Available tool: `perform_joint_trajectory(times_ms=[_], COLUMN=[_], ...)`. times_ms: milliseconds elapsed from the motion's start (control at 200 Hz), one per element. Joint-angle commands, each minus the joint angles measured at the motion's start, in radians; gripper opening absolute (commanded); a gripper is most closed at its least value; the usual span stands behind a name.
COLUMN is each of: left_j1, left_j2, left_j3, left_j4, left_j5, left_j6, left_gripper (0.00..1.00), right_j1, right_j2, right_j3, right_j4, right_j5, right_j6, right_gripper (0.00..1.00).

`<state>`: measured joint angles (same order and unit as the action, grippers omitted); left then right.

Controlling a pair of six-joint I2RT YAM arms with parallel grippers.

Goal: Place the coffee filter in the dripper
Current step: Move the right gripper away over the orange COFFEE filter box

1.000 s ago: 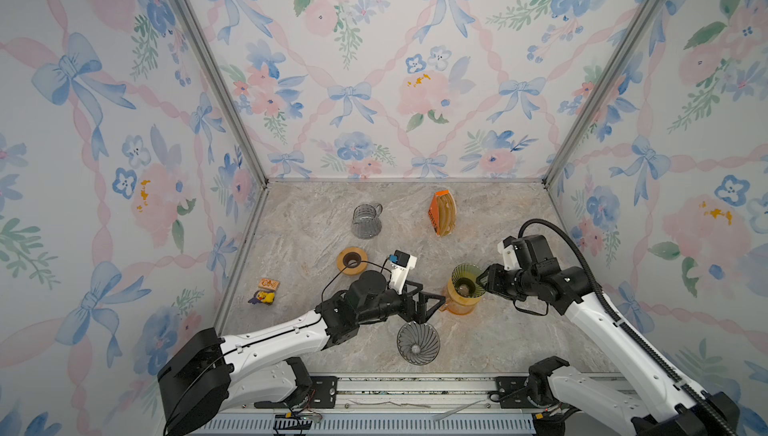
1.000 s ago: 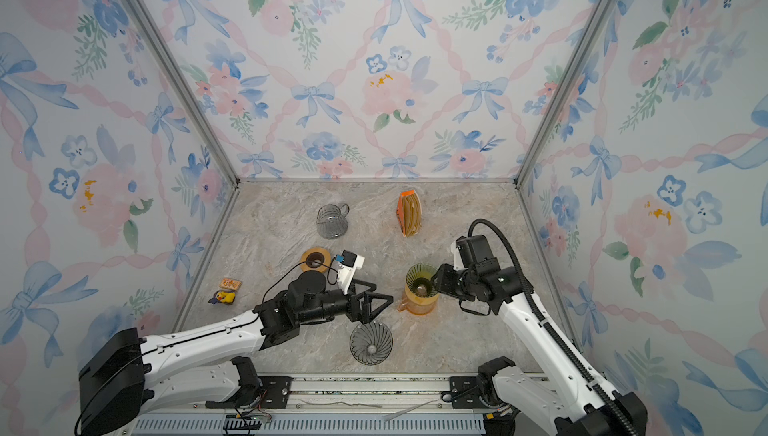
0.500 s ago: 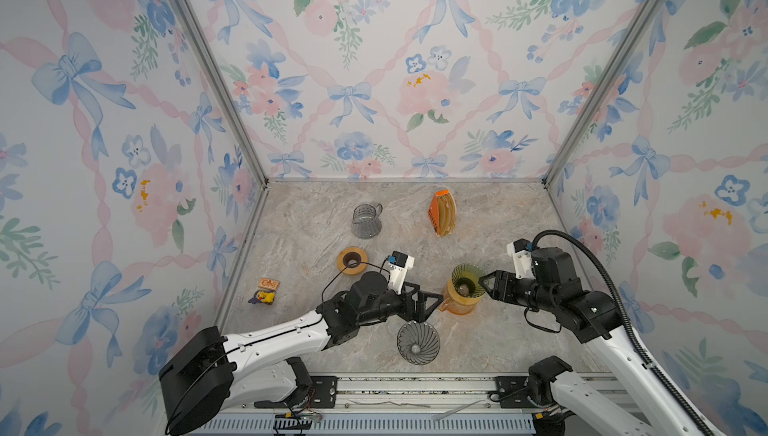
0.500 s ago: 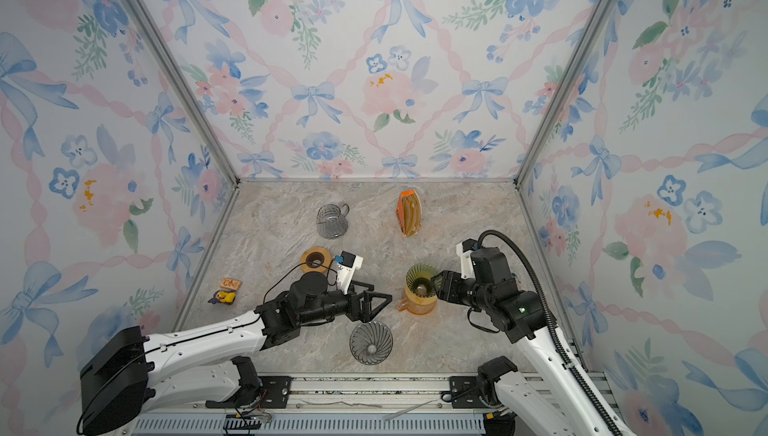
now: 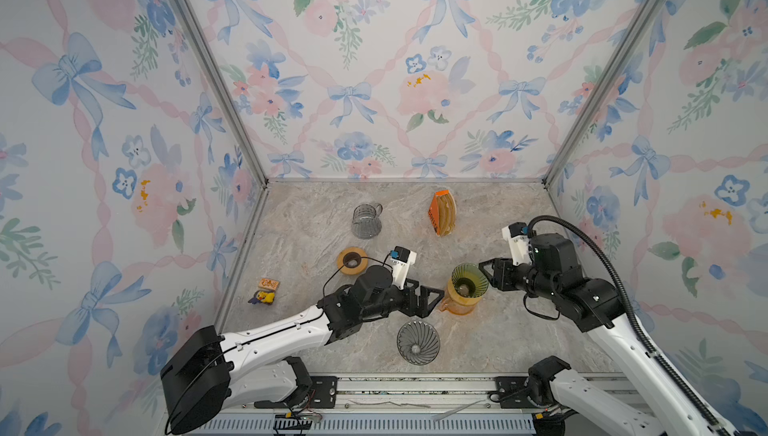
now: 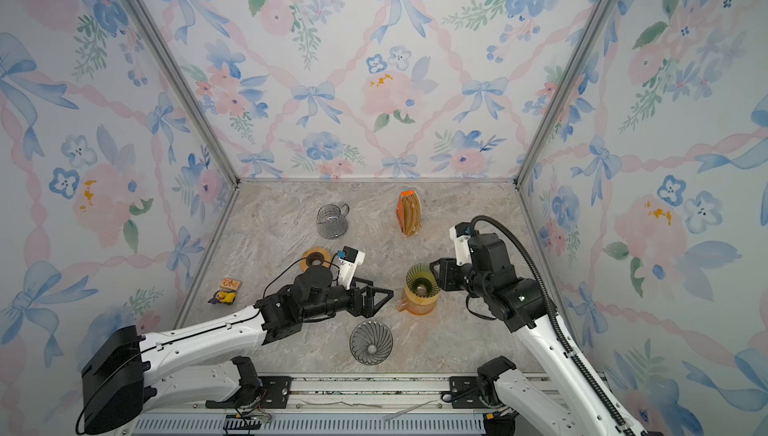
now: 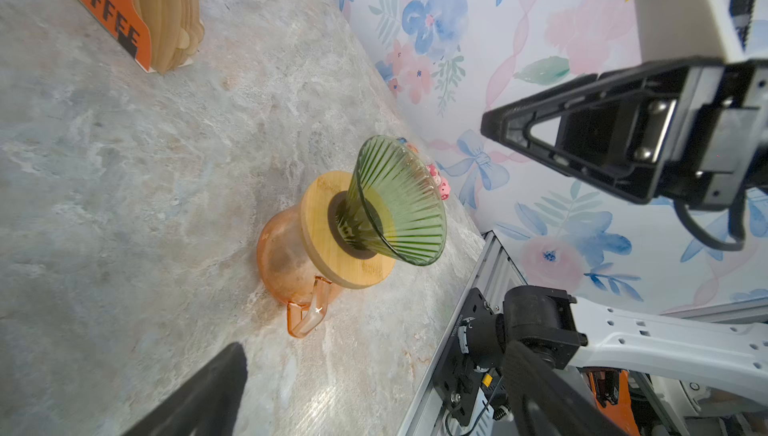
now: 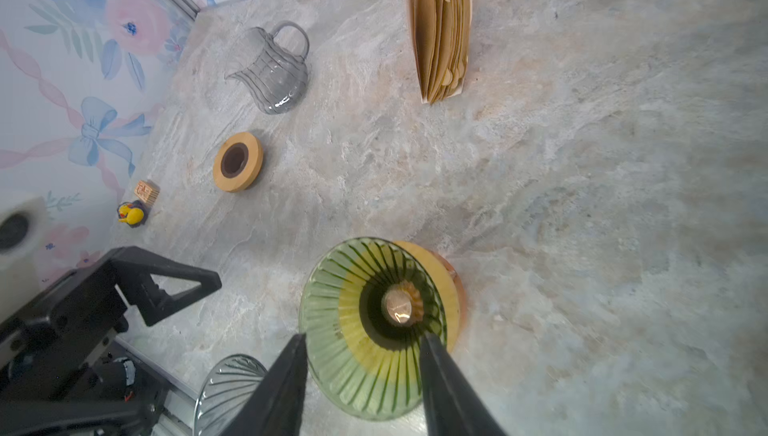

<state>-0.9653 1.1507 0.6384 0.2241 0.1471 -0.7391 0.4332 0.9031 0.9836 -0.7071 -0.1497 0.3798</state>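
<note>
"COFFEE" in black on orange filter holder (image 7: 104, 9).

Stretches the left arm (image 5: 274, 336) low and nearly level from the base toward the middle, with the left gripper (image 5: 434, 298) spread wide and empty. Bends the right arm (image 5: 623, 338) at the elbow, forearm pointing in toward the middle, with the right gripper (image 5: 486, 275) facing the left one, its 2 black fingers (image 8: 286, 380) partly apart and gripping nothing.
</note>
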Motion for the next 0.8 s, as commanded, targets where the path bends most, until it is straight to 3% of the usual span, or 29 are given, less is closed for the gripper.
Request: perform_joint_trajectory(times_ms=[0,475,795], left_j1=[0.012,0.049,0.074], left_j2=[-0.013,-0.02,0.01], left_j3=[0.044,0.089,0.142], left_j4=[-0.035,-0.124,-0.139], left_j5=[-0.023,-0.019,-0.011], left_j6=[0.026,0.05,0.069], left_gripper=[0.98,0.98,0.98], right_j1=[0.007,-0.078,-0.176], right_j2=[0.105,0.59,0.812], right_j3=[0.092,0.447,0.56], right_j4=[0.064,0.151,0.177], right_j5=[-0.015,-0.108,-0.142], right_j6=[-0.029,-0.069,-0.152], right_gripper=[0.45,0.42,0.42])
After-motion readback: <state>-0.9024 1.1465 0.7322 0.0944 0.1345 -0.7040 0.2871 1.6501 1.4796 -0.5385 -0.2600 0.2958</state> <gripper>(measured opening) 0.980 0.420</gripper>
